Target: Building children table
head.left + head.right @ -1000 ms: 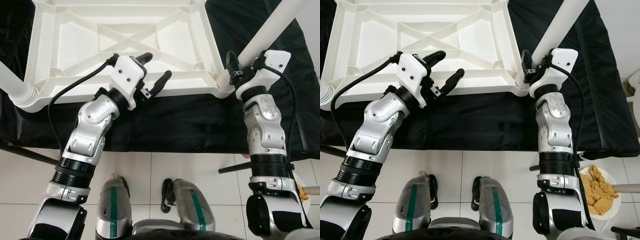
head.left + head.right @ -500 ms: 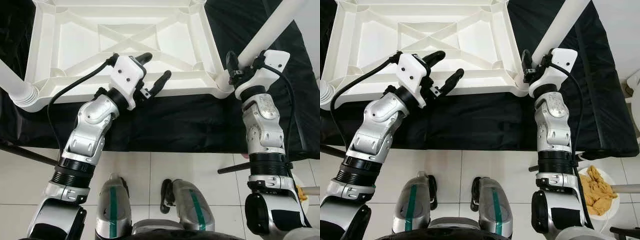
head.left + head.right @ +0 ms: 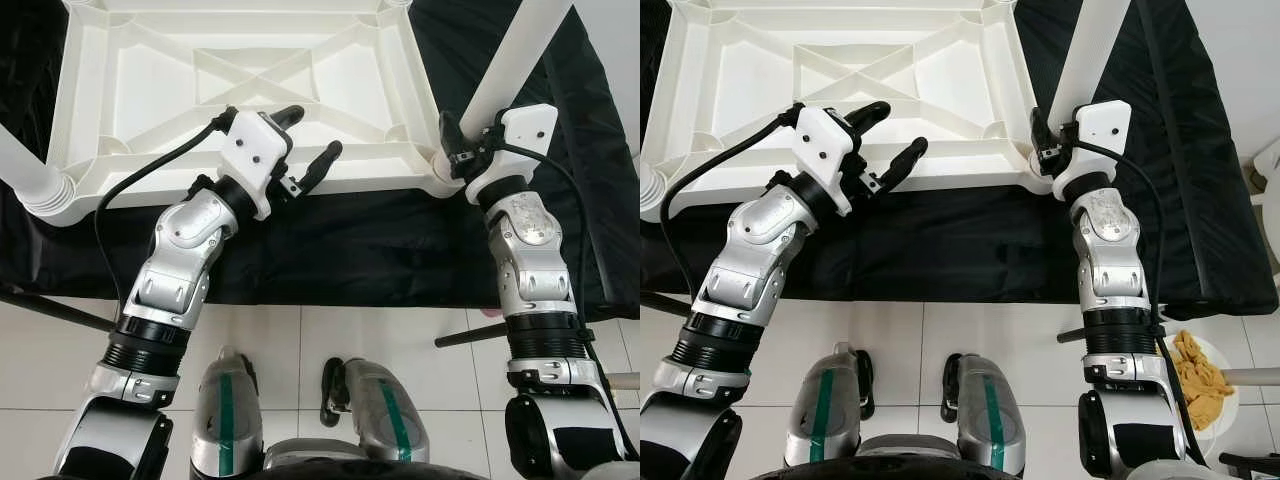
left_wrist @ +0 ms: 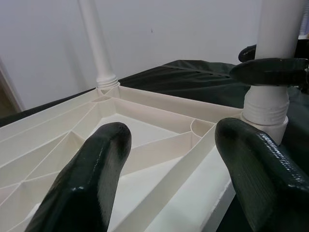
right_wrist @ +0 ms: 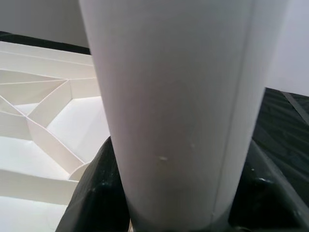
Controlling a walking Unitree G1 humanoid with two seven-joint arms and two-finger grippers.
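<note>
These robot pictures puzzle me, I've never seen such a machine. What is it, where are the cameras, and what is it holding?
It is a walking humanoid robot with two silver arms. Two pictures come from cameras in its head, looking down; two come from cameras on its wrists. Before it, on a black cloth, a white plastic table lies upside down. The right gripper is shut on a white table leg standing in the table's near right corner. The left gripper hovers open over the table's near edge, holding nothing.
</note>
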